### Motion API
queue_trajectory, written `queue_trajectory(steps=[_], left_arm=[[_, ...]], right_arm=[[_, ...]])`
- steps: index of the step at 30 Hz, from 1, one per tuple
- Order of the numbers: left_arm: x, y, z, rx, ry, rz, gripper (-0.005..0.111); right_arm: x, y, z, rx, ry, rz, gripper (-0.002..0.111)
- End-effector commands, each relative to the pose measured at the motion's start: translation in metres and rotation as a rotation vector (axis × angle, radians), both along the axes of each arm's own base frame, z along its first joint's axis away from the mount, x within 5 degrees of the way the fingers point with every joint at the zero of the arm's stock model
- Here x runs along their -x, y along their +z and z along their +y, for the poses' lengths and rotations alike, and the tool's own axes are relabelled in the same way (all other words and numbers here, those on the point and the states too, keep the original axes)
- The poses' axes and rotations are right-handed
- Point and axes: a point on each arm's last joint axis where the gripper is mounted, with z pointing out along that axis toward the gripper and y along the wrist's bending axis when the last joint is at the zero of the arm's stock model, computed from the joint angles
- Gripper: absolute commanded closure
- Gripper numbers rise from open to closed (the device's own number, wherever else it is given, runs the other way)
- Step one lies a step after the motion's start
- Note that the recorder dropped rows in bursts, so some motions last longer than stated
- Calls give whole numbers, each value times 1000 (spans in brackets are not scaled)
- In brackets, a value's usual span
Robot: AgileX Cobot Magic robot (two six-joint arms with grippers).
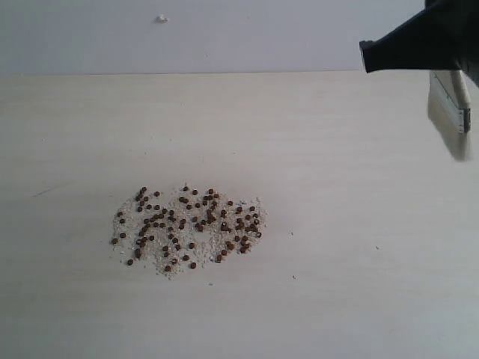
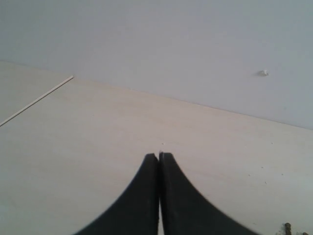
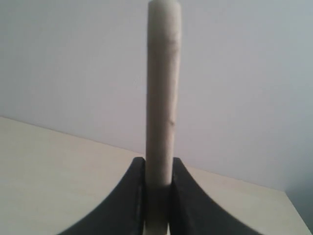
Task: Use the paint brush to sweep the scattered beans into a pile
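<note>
The beans (image 1: 187, 224), small reddish-brown rounds mixed with pale crumbs, lie in a loose patch left of the table's middle. At the far right of the exterior view my right gripper (image 1: 449, 63) hangs above the table, well away from the patch. It is shut on the paint brush (image 1: 449, 101), whose bristle end points down below it. In the right wrist view the pale wooden handle (image 3: 164, 98) stands clamped between the black fingers of the right gripper (image 3: 159, 166). My left gripper (image 2: 159, 155) is shut with nothing in it; a few beans (image 2: 288, 227) show at that view's edge.
The pale wooden table (image 1: 337, 187) meets a light grey wall at the back. A small white speck (image 1: 162, 19) sits on the wall. The left arm does not show in the exterior view.
</note>
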Motion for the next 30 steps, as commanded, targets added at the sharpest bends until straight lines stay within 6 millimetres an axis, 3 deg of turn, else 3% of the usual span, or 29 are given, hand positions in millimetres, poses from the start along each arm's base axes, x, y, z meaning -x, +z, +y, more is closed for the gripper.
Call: queue_trajectory(steps=[1, 6, 10, 15, 24, 30], left_arm=[[0, 0, 0, 6, 4, -3, 107], [0, 0, 0, 6, 4, -3, 107], [0, 0, 0, 6, 4, -3, 107], [0, 0, 0, 6, 4, -3, 107], [0, 0, 0, 6, 4, -3, 107], [0, 0, 0, 6, 4, -3, 107]], right_arm=[[9, -24, -4, -59, 63, -109, 108], [10, -45, -6, -94, 61, -121, 108], [3, -60, 6, -119, 108, -98, 108], [-11, -94, 26, -179, 135, -17, 108], [-41, -142, 60, -93, 136, 113, 108], [-47, -159, 79, -174, 196, 244, 108]])
